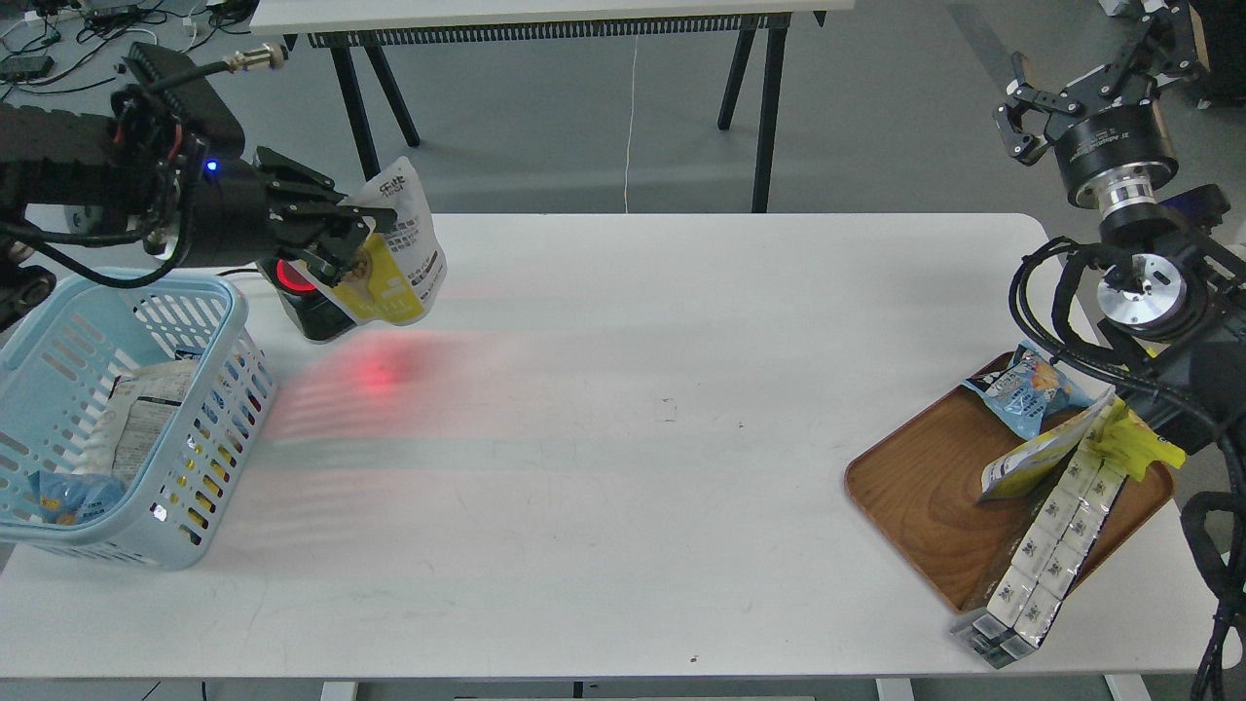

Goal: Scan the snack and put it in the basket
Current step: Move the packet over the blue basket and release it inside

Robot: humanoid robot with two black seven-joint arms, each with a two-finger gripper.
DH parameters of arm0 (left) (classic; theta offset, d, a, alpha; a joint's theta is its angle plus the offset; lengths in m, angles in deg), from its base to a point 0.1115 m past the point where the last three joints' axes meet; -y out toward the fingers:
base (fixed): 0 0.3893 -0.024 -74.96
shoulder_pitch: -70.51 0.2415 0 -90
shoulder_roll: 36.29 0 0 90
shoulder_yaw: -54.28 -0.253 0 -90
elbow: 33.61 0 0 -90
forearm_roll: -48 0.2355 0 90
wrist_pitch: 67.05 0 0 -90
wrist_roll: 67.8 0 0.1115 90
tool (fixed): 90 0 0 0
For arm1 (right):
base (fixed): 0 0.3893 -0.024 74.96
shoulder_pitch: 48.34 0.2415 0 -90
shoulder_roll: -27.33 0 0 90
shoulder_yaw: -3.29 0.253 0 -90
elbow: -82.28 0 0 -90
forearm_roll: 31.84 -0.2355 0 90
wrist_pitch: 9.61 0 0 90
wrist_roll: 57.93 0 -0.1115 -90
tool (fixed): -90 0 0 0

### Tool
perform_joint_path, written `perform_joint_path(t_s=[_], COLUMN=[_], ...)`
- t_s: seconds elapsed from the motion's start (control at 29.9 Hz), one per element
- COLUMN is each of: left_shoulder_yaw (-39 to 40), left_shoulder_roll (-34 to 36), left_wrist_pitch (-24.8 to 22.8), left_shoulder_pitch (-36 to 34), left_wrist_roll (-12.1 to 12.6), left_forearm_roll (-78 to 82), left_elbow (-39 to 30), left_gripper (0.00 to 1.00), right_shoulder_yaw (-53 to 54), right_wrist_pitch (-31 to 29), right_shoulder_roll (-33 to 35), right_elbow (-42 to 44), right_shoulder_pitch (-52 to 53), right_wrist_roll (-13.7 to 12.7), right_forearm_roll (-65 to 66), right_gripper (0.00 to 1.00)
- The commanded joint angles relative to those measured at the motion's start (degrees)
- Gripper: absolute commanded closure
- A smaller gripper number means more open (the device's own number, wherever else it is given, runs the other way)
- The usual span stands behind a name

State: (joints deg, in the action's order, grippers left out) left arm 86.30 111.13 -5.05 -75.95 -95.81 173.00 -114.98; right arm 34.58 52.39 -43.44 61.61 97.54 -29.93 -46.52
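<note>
My left gripper is shut on the snack, a white-grey pouch with a yellow panel. It holds the pouch in the air over the table's far left, just right of a black scanner with a red light. A red glow falls on the table below. The light blue basket stands at the left edge, down and left of the pouch, with several packets inside. My right gripper is raised at the far right, open and empty.
A brown wooden tray at the right front holds a blue crinkled bag, a yellow packet and a strip of small white packs that hangs over its edge. Another table's legs stand behind.
</note>
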Motion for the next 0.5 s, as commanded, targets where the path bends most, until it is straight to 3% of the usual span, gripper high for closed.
perform_joint_path(t_s=[0.0, 0.23, 0.47], left_shoulder_yaw=[1.0, 0.4, -4.1], left_shoulder_roll=[6.7, 18.0, 22.5], left_wrist_pitch=[0.0, 0.0, 0.0], left_shoulder_pitch=[-0.3, -0.1, 0.4], left_wrist_roll=[0.0, 0.0, 0.0], left_forearm_roll=[0.0, -4.6, -7.6], left_elbow=[-0.6, -0.5, -0.7], left_gripper=[1.00, 1.00, 1.00], right_shoulder_yaw=[0.0, 0.0, 0.1], right_wrist_pitch=[0.0, 0.0, 0.0], right_shoulder_roll=[-0.2, -0.2, -0.1], right_elbow=[0.0, 0.1, 0.1], right_shoulder_pitch=[-0.1, -0.1, 0.1], right_wrist_roll=[0.0, 0.0, 0.0], right_forearm_roll=[0.0, 0.0, 0.0], right_gripper=[0.01, 0.01, 0.01])
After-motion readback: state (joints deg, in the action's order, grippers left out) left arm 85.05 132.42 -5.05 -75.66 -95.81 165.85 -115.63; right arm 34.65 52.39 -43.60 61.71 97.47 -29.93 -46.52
